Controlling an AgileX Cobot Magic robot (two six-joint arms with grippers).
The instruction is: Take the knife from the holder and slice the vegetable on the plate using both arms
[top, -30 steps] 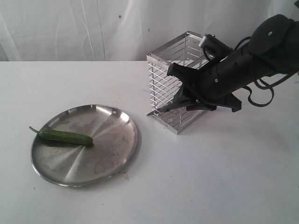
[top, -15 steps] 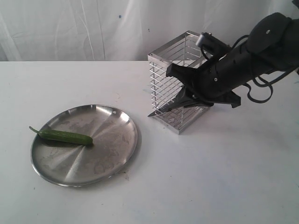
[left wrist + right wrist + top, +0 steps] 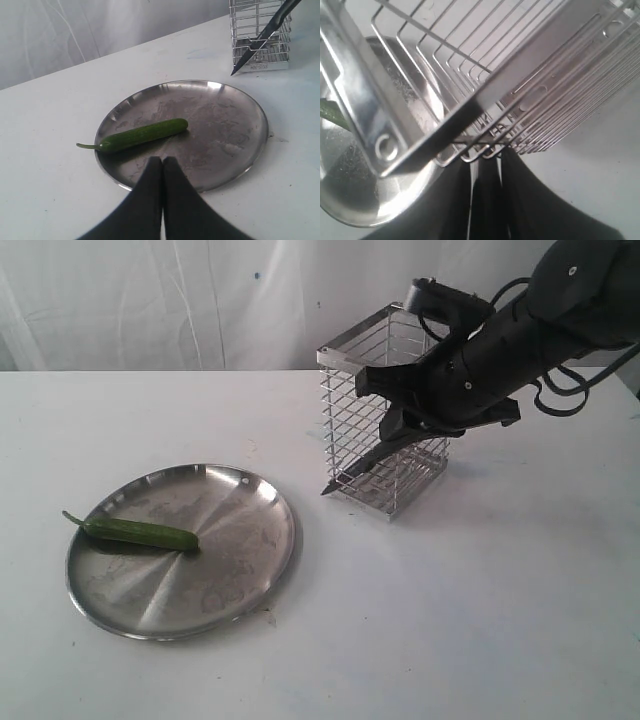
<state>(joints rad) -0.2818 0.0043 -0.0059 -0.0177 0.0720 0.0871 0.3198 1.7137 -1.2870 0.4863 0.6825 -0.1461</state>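
Now, knife [image 3: 360, 465]: still inside the holder, aslant, tip down and to the left, poking out through the wires low down. That slant probably comes from a grip taken on the handle from above.
Right fingers [image 3: 530, 200]: clamped on the knife's handle, which shows as a dark strip between them in the right wrist view. The grip sits at the handle end, so the whole blade is clear of the fingers.
Holder [image 3: 372, 410]: stands on the worktop, right of the plate and farther back. No other tool shows in it. The blade is caught through its wires, so a careless swing could tip it.
Vegetable [image 3: 140, 532]: whole and uncut, lying flat on the left part of the plate, stem to the far left. It lies crosswise to the knife's likely approach, which suits a slice across it.
Plate [image 3: 250, 540]: on the worktop at near left, well apart from the knife's tip.
Left fingers [image 3: 152, 175]: pressed together and holding nothing, held well back from the plate. They are still too far off to pin the vegetable for the cut.
Worktop [image 3: 480, 590]: white and bare between holder and plate, so the path across looks free.
Step in hand: taking the knife from the holder. Nothing is sliced yet.
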